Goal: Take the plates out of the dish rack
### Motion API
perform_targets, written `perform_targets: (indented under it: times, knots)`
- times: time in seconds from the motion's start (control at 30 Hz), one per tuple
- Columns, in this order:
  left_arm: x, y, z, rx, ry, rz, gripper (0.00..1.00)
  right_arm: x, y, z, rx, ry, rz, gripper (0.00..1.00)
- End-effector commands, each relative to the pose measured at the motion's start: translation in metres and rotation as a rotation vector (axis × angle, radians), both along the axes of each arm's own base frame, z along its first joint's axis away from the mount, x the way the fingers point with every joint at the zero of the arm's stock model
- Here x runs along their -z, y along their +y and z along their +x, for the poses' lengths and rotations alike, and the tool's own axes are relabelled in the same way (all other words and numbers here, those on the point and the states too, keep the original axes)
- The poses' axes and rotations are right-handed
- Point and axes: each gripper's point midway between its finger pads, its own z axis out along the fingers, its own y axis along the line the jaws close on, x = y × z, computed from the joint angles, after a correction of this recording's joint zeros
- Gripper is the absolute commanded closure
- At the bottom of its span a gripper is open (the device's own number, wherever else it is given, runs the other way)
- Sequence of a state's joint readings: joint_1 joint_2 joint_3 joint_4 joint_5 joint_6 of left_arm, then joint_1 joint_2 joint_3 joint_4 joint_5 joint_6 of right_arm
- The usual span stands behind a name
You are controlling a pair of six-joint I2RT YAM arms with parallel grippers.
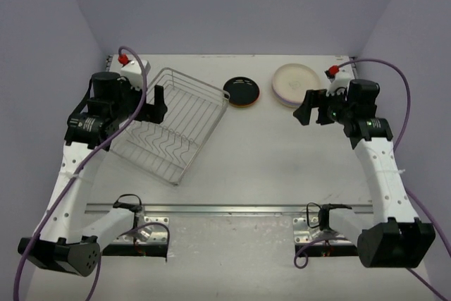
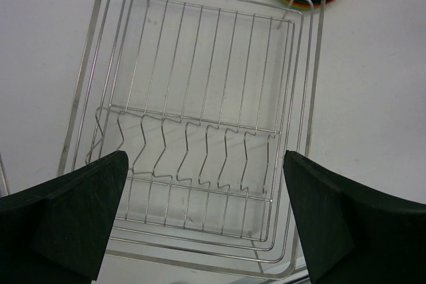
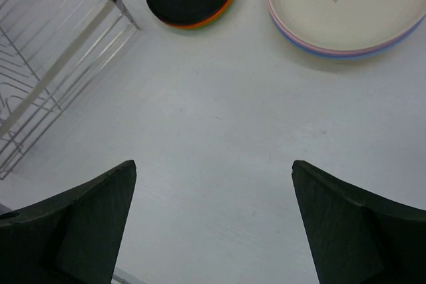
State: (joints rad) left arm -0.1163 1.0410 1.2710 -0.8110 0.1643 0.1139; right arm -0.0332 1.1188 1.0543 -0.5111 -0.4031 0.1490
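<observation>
So the plates are all out on the table (image 1: 268, 167) in two tidy piles along the far side. The dark stack (image 1: 241, 91) has a black one on top with an orange rim peeking out underneath, and it sits just off the far right corner of the dish rack (image 1: 174, 121). The pale stack (image 1: 293, 84) is a bit further right. Its top plate is cream with a little bear print, and pink and blue edges show below it. My read is they're piled up to save space and parked far enough back that the arms have room to swing.

The rack itself sits at an angle on the left half of the table. From the left wrist view every slot is bare, just zigzag wire, so I'd say the unloading is basically done.

The left gripper (image 1: 161, 106) hovers over the rack's left side with its jaws spread wide and nothing in them.

The right gripper (image 1: 304, 108) is also gaping wide and empty, hanging over bare table just on the near side of the pale stack. Both piles lie ahead of its fingers, not between them, and it isn't touching either one. Probably wide open simply because there's nothing left to grab.
</observation>
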Motion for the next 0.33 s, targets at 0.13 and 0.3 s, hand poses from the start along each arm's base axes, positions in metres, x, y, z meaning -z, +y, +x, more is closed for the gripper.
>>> perform_targets:
  times: [0.13,0.3]
  knots:
    - [0.007,0.024,-0.003,-0.096,-0.07,-0.008,0.0,0.012,-0.012,-0.039,0.001,-0.074,-0.106,0.01]
    - [0.006,0.033,-0.004,-0.127,-0.073,-0.022,0.0,0.024,-0.011,-0.05,-0.001,-0.059,-0.101,0.01]
